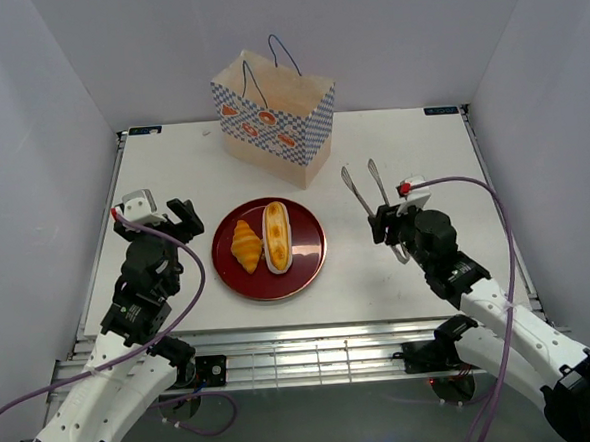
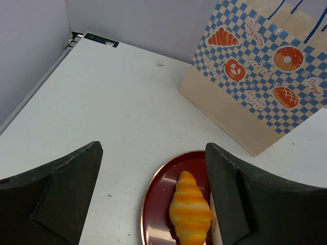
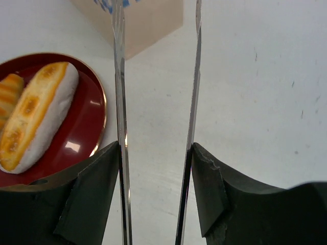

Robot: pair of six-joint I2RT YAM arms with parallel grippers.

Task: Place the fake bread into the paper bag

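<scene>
White table [image 1: 171, 158]: right claw [image 3: 156, 152] grips tongs [image 3: 120, 92], tips cropped up close; left claw [image 2: 152, 150] gapes wide.

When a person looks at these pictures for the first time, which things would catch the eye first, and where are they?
The dark red plate at the middle of the table stands out, with a croissant and a cream-topped loaf side by side on it. Behind it stands the checkered paper bag. The right hand grips metal tongs right of the plate; the left hand is open and empty.
</scene>
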